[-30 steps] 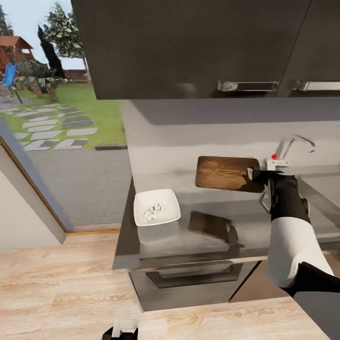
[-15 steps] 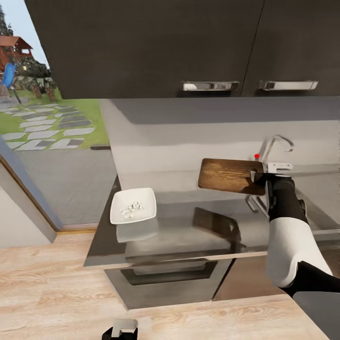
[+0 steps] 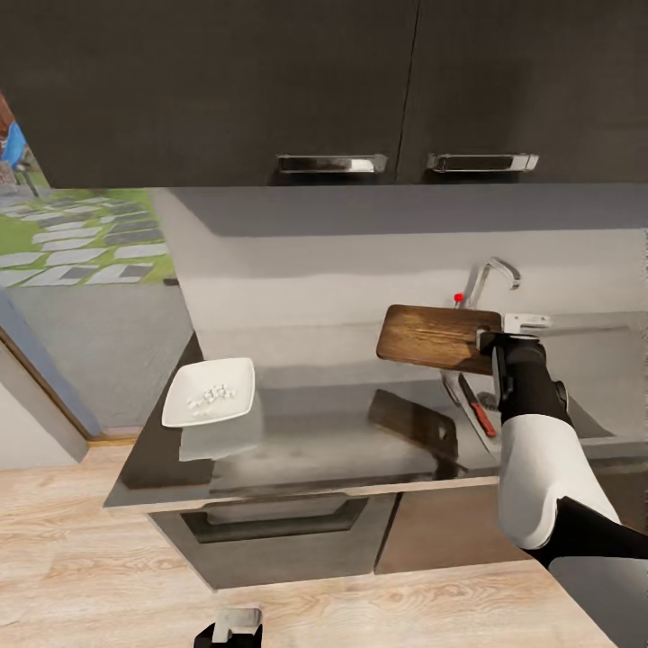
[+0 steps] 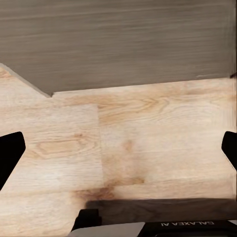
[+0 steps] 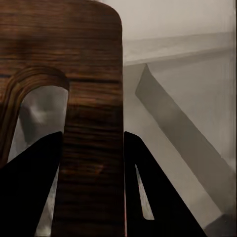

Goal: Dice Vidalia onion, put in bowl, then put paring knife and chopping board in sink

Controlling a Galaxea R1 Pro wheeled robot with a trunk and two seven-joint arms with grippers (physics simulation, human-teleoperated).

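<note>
Chopping board [image 3: 432, 337] hangs level above the tabletop [image 3: 315, 441], pinched at its slotted handle end by the right pincer [image 3: 493, 344], which keeps its long body clear for carrying toward the sink [image 3: 576, 396]. Paring knife [image 3: 477, 407] already lies in that basin, and diced onion [image 3: 209, 394] sits in the bowl [image 3: 209, 392]. Left pincer [image 4: 118, 148] is spread wide, holding nothing, over the wooden floor [image 4: 148, 143].

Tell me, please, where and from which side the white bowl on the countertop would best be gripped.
Probably the bowl by its raised rim, one finger inside and one outside, coming down from above. It is shallow, upright and square-ish, so its straight edges give flat pinch spots. The near edge, towards the countertop front, looks easiest; keep it level because the diced onion lies inside.
</note>
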